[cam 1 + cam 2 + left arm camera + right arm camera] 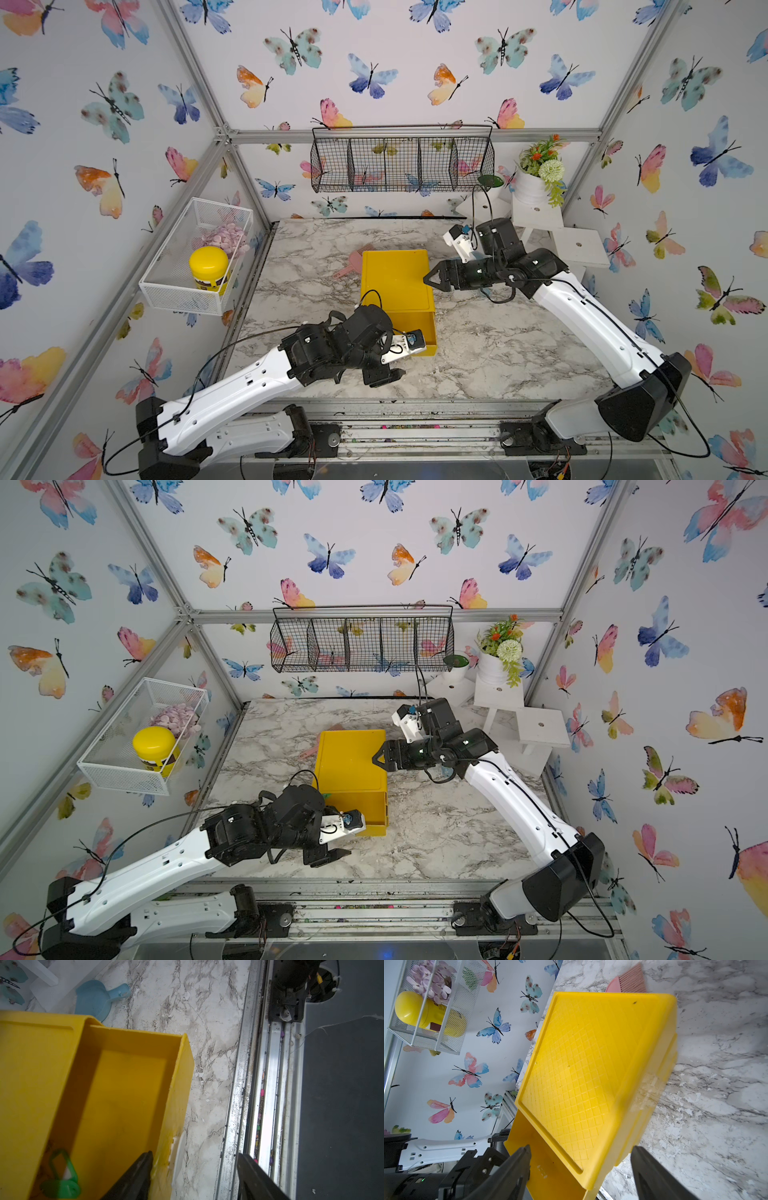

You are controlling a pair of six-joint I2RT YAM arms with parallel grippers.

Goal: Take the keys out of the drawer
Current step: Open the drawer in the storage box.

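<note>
Drawer point(133, 1084) open, left hand point(194, 1154) and right hand point(581, 1147) both spread, empty — shift left inward over the green-tagged keys point(60, 1178) in the corner, pinch a tag.

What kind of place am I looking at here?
Probably a robot test booth styled as a home: butterfly wallpaper on an aluminium frame, a left arm and right arm at a marble-look table.

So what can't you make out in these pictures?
Keys: left wrist view shows only blurred green tags, cut off by the picture's edge; metal parts and count unclear.
Drawer inside: in both top views the left arm covers much of it.
Right wrist view: the box hides most of the drawer.
</note>
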